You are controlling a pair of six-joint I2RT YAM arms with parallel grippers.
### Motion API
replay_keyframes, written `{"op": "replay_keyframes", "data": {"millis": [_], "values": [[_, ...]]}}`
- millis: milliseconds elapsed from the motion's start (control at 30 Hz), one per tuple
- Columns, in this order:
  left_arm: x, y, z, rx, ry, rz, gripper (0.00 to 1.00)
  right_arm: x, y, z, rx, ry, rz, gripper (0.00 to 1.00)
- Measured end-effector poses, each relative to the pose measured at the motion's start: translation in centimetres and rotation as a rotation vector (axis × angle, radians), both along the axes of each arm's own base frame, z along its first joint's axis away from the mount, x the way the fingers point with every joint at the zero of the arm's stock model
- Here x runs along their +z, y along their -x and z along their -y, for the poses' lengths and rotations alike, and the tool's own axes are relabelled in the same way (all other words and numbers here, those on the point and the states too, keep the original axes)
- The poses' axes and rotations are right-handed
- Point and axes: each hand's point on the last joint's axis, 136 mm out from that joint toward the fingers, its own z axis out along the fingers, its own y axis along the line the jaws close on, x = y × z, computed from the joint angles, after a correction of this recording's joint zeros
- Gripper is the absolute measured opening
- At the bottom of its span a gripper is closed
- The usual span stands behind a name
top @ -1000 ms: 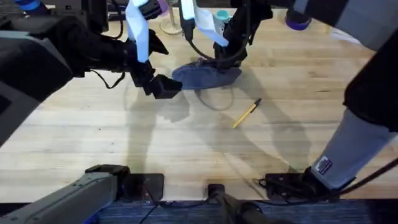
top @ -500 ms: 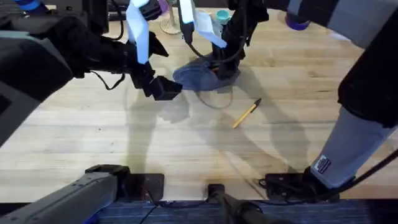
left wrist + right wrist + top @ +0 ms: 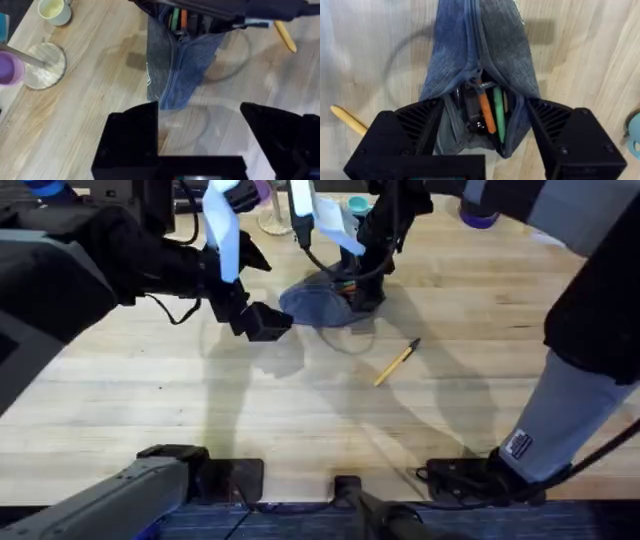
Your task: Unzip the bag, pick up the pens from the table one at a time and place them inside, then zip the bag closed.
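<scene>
The blue-grey bag (image 3: pixel 318 306) lies on the table (image 3: pixel 200 410) at the back middle, its zipper open at the right end. An orange pen (image 3: pixel 485 112) and a green pen (image 3: pixel 498 119) lie inside its mouth. My right gripper (image 3: pixel 364 288) (image 3: pixel 485 142) is open, one finger on each side of the bag's (image 3: pixel 470 55) open end. Open and holding nothing, my left gripper (image 3: pixel 262 321) (image 3: pixel 200 145) hovers just off the bag's (image 3: pixel 175 70) left end. One yellow pen (image 3: pixel 397 362) (image 3: pixel 285 36) (image 3: pixel 347 120) lies loose on the wood to the bag's front right.
A cream cup (image 3: pixel 54 10) and a round wooden base with a purple piece (image 3: pixel 45 65) stand behind the bag on the left. A teal cup (image 3: pixel 357 205) and a purple object (image 3: pixel 478 215) sit at the back edge. The near half of the table is bare wood.
The right gripper has opened at the bag's right end. That end has bunched up and its mouth now shows the coloured pens. The left arm and the yellow pen have not moved.
</scene>
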Motion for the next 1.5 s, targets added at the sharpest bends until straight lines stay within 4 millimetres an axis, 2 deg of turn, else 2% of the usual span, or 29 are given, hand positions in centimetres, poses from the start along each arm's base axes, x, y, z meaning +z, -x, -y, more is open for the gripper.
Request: {"op": "replay_keyframes", "data": {"millis": [267, 400, 467, 633, 700, 800, 933, 1267, 1367, 1500], "values": [[0.0, 0.0, 0.0, 0.000, 0.000, 0.000, 0.994, 0.4, 0.0, -0.1, -0.001, -0.011, -0.004, 0.996], [0.0, 0.0, 0.0, 0.000, 0.000, 0.000, 0.994, 1.7, 0.1, -0.3, 0.001, -0.033, 0.017, 0.996], [0.0, 0.0, -0.1, 0.002, -0.004, 0.000, 0.994, 3.5, 0.0, -0.5, 0.004, -0.061, 0.055, 0.996], [-0.2, -0.1, -0.3, 0.011, -0.018, 0.001, 0.994, 9.5, 0.9, -0.4, 0.011, -0.134, 0.164, 0.996], [-0.2, -0.1, -0.3, 0.012, -0.020, 0.001, 0.994, 11.6, 1.8, -0.1, 0.013, -0.150, 0.190, 0.996], [-0.2, -0.2, -0.3, 0.013, -0.022, 0.001, 0.993, 13.5, 3.6, 0.7, 0.012, -0.152, 0.189, 0.996], [-0.2, -0.2, -0.3, 0.013, -0.022, 0.001, 0.993, 14.9, 5.3, 2.1, -0.026, -0.149, 0.164, 0.996], [-0.2, -0.1, -0.3, 0.013, -0.022, 0.001, 0.994, 19.1, 6.0, 6.6, -0.362, -0.237, 0.153, 0.996], [-0.2, -0.1, -0.3, 0.013, -0.022, 0.001, 0.994, 19.4, 7.1, 7.1, -0.419, -0.240, 0.117, 0.996], [-0.2, -0.2, -0.3, 0.013, -0.022, 0.001, 0.993, 18.5, 9.0, 7.3, -0.446, -0.204, 0.026, 0.996]]}}
